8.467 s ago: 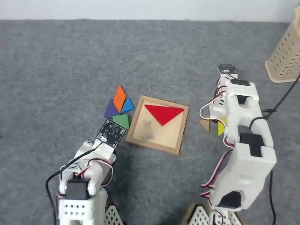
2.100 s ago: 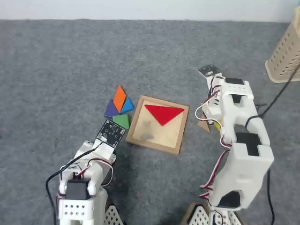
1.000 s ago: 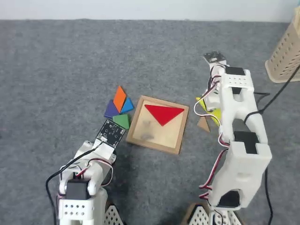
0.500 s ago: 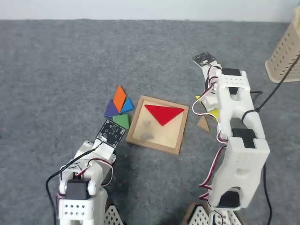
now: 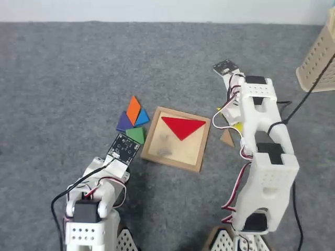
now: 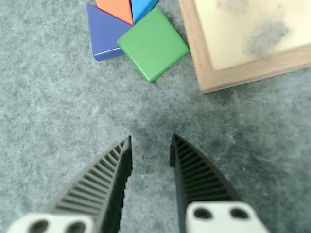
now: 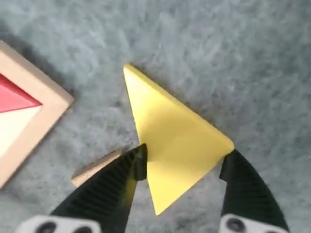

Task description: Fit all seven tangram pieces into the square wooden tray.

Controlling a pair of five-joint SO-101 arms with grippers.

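The square wooden tray (image 5: 157,151) holds a red triangle (image 5: 182,126) along its far side. My right gripper (image 7: 184,162) is shut on a yellow triangle (image 7: 175,138), just off the tray's corner (image 7: 34,124). A tan triangle (image 7: 95,167) lies on the carpet beside it (image 5: 227,138). Left of the tray lie an orange piece (image 5: 133,109), a blue piece (image 5: 142,117), a purple piece (image 5: 123,122) and a green square (image 6: 153,43). My left gripper (image 6: 150,143) stands open over bare carpet, short of the green square.
Grey carpet covers the table. A beige slotted basket (image 5: 319,55) stands at the far right edge. Cables hang along the right arm (image 5: 259,104). The tray's near half (image 6: 233,43) is bare wood.
The right gripper has taken the yellow triangle from beside the tan piece and swung it left, closer to the tray. The left arm has kept still.
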